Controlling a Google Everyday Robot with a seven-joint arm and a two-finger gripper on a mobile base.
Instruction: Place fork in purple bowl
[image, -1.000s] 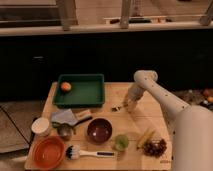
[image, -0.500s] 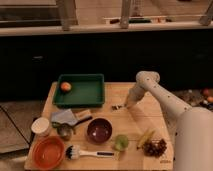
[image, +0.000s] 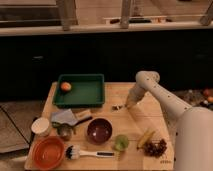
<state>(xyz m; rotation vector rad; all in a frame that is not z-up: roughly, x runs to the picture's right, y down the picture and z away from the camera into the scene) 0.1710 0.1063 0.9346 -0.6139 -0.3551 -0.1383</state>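
**Gripper low beside the fork, behind the purple bowl**

Over the last second the arm's elbow has edged slightly to the right. Everything on the table lies where it did.

The gripper (image: 129, 103) points down at the table (image: 145, 117), just off the front right corner of the green tray (image: 80, 104). Whether it is open, closed or holding anything cannot be told from this view. Just to its left lies a small pale sliver with a dark patch, which is probably the fork (image: 117, 106). It lies on the wood beside the tray, and I cannot tell whether the gripper touches it.

The white arm rises from the gripper to a bent elbow, then slopes down to the robot's body at the lower right.

The purple bowl (image: 99, 131) sits nearer the front of the table, to the left of the gripper and well apart from the fork. A round orange fruit (image: 65, 86) lies in the tray's back left corner.

Left of the purple bowl are a grey cloth (image: 62, 117), a dark-handled tool (image: 83, 120) (its type is unclear), a metal cup (image: 65, 132) and a white cup (image: 40, 126). Along the front edge stand an orange bowl (image: 48, 151) and a white-handled brush (image: 90, 153). A green fruit (image: 120, 142), a banana (image: 145, 137) and dark grapes (image: 156, 148) follow on the right.
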